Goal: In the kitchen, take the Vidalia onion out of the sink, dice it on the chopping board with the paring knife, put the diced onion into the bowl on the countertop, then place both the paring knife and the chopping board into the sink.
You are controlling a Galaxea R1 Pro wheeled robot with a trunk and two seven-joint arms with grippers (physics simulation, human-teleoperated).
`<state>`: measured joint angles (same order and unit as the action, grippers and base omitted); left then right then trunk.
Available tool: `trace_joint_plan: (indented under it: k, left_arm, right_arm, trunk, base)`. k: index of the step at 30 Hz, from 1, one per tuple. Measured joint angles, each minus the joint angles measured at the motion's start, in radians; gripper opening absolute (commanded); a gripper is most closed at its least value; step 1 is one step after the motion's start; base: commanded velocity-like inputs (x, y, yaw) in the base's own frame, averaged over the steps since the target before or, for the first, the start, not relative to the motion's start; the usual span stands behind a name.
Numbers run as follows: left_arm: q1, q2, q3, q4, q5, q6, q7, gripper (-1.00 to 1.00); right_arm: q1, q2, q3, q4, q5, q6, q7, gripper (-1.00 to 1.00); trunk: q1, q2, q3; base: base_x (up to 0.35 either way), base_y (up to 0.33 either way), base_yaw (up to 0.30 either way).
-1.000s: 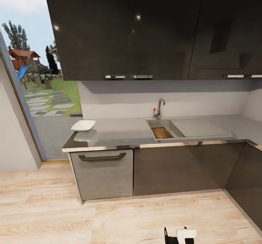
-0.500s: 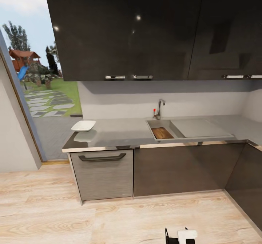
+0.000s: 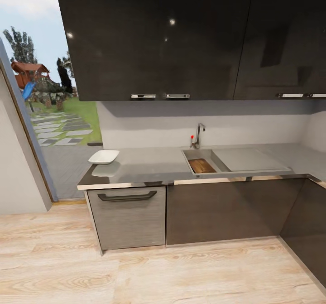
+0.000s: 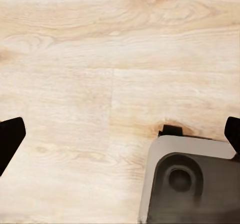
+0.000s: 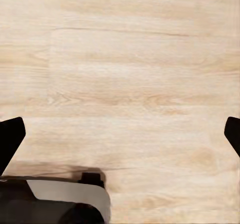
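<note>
Robot stands back from the countertop — chopping board lies in the sink, bowl w/ contents unreadable at the far-left end. Left gripper and right gripper spread wide, empty (over floor). Looks nearly finished; knife can't be made out.

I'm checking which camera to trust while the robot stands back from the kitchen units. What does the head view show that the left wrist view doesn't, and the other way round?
Head view alone: the glossy light-grey countertop, the shallow white squarish bowl at its left end, the grey steel sink with a curved chrome tap, and the dark-brown wooden chopping board lying in the basin.

Left wrist view alone: the left gripper, its dark fingers spread wide with nothing between them, above a grey-and-black part of the robot's base.

Both: the pale wood-plank floor.
</note>
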<state>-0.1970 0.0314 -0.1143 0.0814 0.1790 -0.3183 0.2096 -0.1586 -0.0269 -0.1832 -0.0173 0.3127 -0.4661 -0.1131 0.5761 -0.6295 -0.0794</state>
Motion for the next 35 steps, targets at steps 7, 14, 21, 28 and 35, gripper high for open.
trace_joint_plan:
  k: [7, 14, 21, 28, 35]
  left_arm:
    - [0.168, -0.001, 0.000, 0.000, 0.000, 0.000, -0.058, 1.00]
    - [0.189, -0.036, 0.001, -0.003, 0.001, -0.001, -0.099, 1.00]
    - [0.190, -0.044, 0.001, -0.005, 0.000, -0.003, -0.104, 1.00]
    - [0.190, -0.040, 0.001, -0.007, -0.003, -0.006, -0.107, 1.00]
    - [0.190, -0.021, 0.002, -0.028, -0.004, -0.010, -0.107, 1.00]
  right_arm:
    - [0.055, -0.063, 0.000, 0.001, -0.214, 0.239, 0.107, 1.00]
    - [0.058, -0.065, 0.002, -0.003, -0.238, 0.279, 0.140, 1.00]
    - [0.058, -0.045, -0.002, -0.022, -0.242, 0.267, 0.143, 1.00]
    - [0.058, -0.016, 0.000, -0.040, -0.242, 0.261, 0.144, 1.00]
    - [0.058, -0.014, -0.001, -0.042, -0.241, 0.261, 0.144, 1.00]
  trunk:
    - [0.000, 0.000, 0.000]
    - [0.000, 0.000, 0.000]
    - [0.000, 0.000, 0.000]
    - [0.000, 0.000, 0.000]
    - [0.000, 0.000, 0.000]
  base:
    - [0.000, 0.000, 0.000]
    - [0.000, 0.000, 0.000]
    - [0.000, 0.000, 0.000]
    - [0.000, 0.000, 0.000]
    - [0.000, 0.000, 0.000]
